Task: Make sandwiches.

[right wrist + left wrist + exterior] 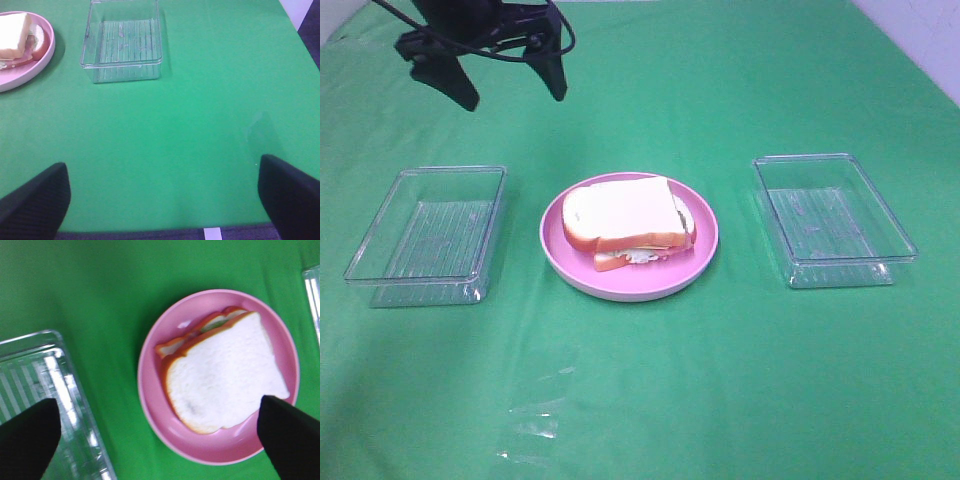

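One sandwich (625, 215) lies on the round pink plate (705, 255) at the table's middle: a white bread slice with orange-brown crust on top, red and pale fillings showing at its edge. The left wrist view looks down on the sandwich (225, 375) and plate (155, 390). My left gripper (510, 88) hangs high at the back left, open and empty, well clear of the plate; its fingers (30, 440) frame that view around the left gripper (159, 410). My right gripper (162, 170) is open over bare cloth, with the sandwich (15, 37) far off.
A clear plastic tray (430, 235) stands left of the plate and another clear tray (830, 215) right of it, both holding nothing. Green cloth covers the table. The table's near edge (150, 232) lies just below the right gripper.
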{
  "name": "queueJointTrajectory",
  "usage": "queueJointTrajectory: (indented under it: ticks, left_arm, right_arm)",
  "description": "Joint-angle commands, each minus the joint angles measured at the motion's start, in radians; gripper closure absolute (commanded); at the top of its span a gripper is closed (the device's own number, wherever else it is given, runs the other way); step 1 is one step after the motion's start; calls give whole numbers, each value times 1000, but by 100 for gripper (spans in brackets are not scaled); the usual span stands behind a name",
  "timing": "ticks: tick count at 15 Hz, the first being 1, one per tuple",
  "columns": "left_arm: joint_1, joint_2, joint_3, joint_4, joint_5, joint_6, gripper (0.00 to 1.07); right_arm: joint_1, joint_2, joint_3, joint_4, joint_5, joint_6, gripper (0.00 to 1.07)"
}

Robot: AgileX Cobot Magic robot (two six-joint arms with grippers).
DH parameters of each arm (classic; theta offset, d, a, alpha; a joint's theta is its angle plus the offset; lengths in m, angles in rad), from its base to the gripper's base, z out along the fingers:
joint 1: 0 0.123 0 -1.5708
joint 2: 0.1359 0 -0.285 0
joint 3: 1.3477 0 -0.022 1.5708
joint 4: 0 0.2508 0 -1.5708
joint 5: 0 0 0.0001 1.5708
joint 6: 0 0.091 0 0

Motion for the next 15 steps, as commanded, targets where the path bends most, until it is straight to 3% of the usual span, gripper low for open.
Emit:
queueJointTrajectory:
  ticks: [1, 2, 5, 7, 8, 9, 10, 12, 15]
  left_arm:
    - [0, -151, 159, 160, 113, 33, 6]
    - [17, -223, 260, 210, 113, 56, 6]
    - [83, -412, 479, 214, 112, 89, 6]
    - [153, -560, 635, 214, 111, 89, 6]
    - [221, -708, 784, 213, 95, 59, 6]
    - [246, -791, 857, 213, 85, 49, 6]
    - [257, -825, 901, 213, 79, 49, 6]
    - [267, -1013, 1075, 216, 13, 50, 6]
    - [267, -1394, 1351, 221, -100, 38, 6]
  right_arm:
    - [-4, -32, 4, -2, -4, -8, 10]
    - [-4, -32, 4, -2, -4, -8, 10]
    - [-4, -30, 4, -2, -4, -8, 10]
    - [-4, -30, 4, -2, -4, -8, 10]
    - [-4, -30, 4, -2, -4, -8, 10]
    - [-4, -30, 4, -2, -4, -8, 10]
    - [-4, -30, 4, -2, -4, -8, 10]
    - [-4, -30, 4, -2, -4, -8, 10]
    - [-4, -30, 4, -2, -4, -8, 10]
